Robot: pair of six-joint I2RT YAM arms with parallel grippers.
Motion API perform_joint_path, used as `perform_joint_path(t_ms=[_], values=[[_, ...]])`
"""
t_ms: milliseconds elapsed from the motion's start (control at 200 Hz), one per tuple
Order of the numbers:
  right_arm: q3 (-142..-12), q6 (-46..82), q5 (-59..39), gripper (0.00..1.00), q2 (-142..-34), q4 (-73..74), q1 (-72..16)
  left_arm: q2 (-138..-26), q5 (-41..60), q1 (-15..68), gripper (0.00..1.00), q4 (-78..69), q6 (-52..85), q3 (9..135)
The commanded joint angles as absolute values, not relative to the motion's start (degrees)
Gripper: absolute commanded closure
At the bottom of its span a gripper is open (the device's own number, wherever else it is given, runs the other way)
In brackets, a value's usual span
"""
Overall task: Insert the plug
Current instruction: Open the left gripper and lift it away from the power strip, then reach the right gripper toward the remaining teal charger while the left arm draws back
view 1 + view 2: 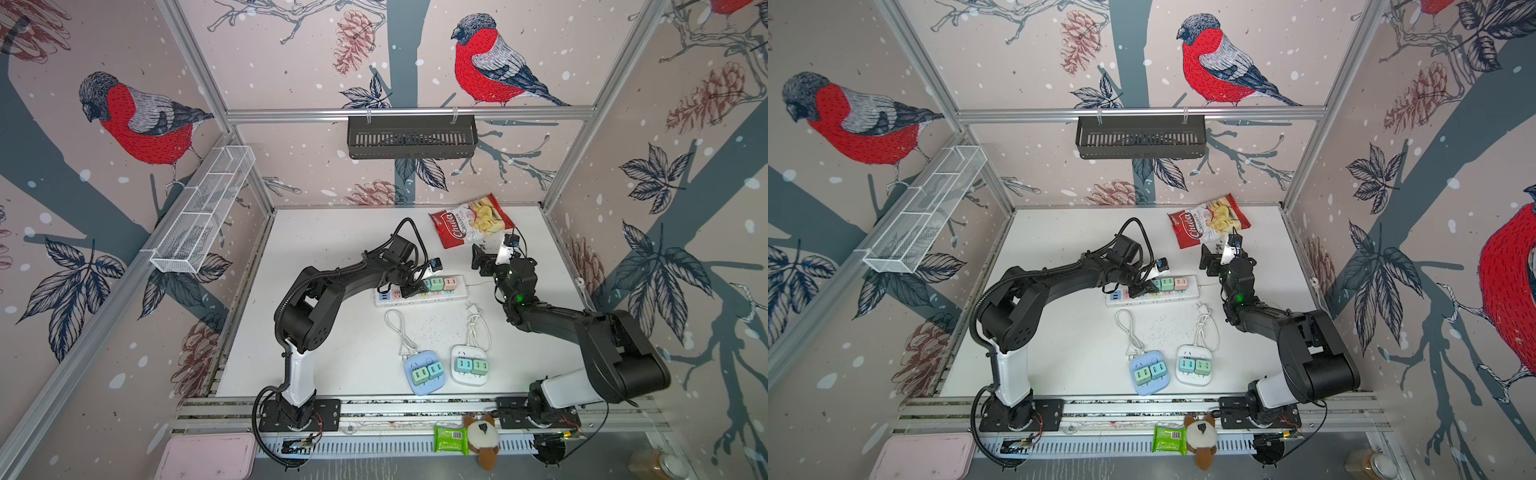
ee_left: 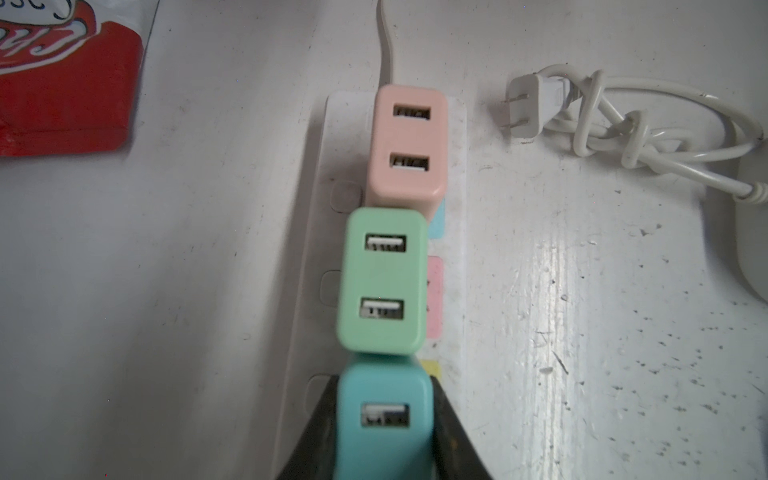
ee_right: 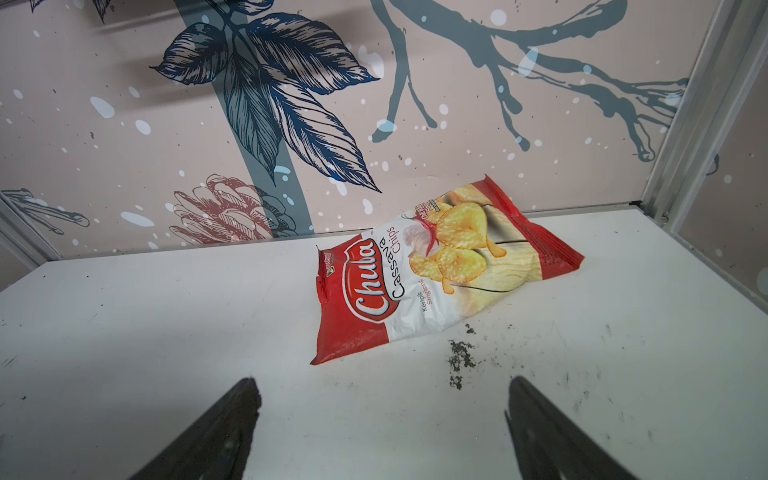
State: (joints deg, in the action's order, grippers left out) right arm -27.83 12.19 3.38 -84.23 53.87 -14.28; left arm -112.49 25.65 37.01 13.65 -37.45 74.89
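A teal two-port plug (image 2: 384, 419) stands on the white power strip (image 1: 457, 291), in line with a green plug (image 2: 382, 282) and a pink plug (image 2: 407, 145). My left gripper (image 2: 382, 384) is shut on the teal plug, one black finger on each side of it. How deep the teal plug sits in the strip is hidden. In both top views the left gripper (image 1: 415, 286) is low over the strip's middle (image 1: 1187, 294). My right gripper (image 1: 478, 255) hangs open above the table near the chips bag, with nothing between its fingers (image 3: 232, 415).
A red and white chips bag (image 1: 471, 222) lies at the back right. A loose white two-pin plug (image 2: 523, 112) with a knotted cord lies beside the strip. Nearer the front sit a blue socket block (image 1: 424, 384) and a white one (image 1: 469, 380), each carrying two plugs.
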Motion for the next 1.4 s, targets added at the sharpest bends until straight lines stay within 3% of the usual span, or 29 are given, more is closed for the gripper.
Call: perform_joint_path(t_ms=[0,20,35,45,55,60,80,310,495,590,671,871,1056,1256,1396], values=[[-28.29,12.72,3.24,0.06,-84.47,54.87,-14.23,-112.17,22.05,37.13,0.75,21.7,-36.88,74.23],[-28.38,12.63,3.09,0.06,-84.42,54.72,-14.3,-111.69,22.1,37.1,0.67,21.43,-36.87,74.11],[-28.39,12.63,3.06,0.06,-84.41,54.67,-14.3,-111.25,22.14,37.1,0.54,21.31,-36.9,74.06],[-28.39,12.65,3.07,0.06,-84.45,54.63,-14.28,-111.07,22.15,37.11,0.38,21.28,-36.84,74.08],[-28.39,12.65,3.05,0.06,-84.42,54.64,-14.31,-110.74,22.17,37.1,0.12,21.18,-36.87,74.02],[-28.39,12.61,3.06,0.06,-84.4,54.65,-14.28,-110.56,22.2,37.05,0.07,21.1,-36.89,74.01],[-28.3,12.67,3.11,0.06,-84.33,54.73,-14.28,-109.95,22.28,37.08,0.01,20.77,-36.8,73.98],[-28.21,12.71,3.3,0.06,-84.3,54.76,-14.33,-98.25,22.36,37.05,0.01,12.42,-32.99,68.89],[-28.17,12.82,3.43,0.06,-84.42,55.05,-14.24,-78.36,18.54,33.26,0.01,-11.81,-20.93,49.09],[-28.34,12.83,3.32,0.06,-84.44,54.73,-14.29,-67.53,12.35,27.2,0.01,-27.76,-8.6,36.45],[-28.13,12.81,3.45,0.05,-84.33,55.0,-14.24,-60.85,-1.49,20.97,0.01,-36.04,7.45,27.59],[-28.48,12.71,3.82,0.06,-84.66,54.63,-14.53,-59.6,-14.04,9.06,0.02,-30.39,23.27,22.67],[-30.22,12.52,4.8,0.06,-86.01,52.81,-14.98,-61.07,-16.65,9.01,0.03,-42.14,23.48,14.6],[-33.7,11.31,7.54,0.09,-87.8,48.35,-16.76,-54.3,-17.17,9.04,0.03,-40.85,25.18,10.7],[-37.21,9.4,16.66,0.1,-84.38,37.88,-22.15,-46.19,-18.23,9.0,0.03,-42.72,27.75,4.48]])
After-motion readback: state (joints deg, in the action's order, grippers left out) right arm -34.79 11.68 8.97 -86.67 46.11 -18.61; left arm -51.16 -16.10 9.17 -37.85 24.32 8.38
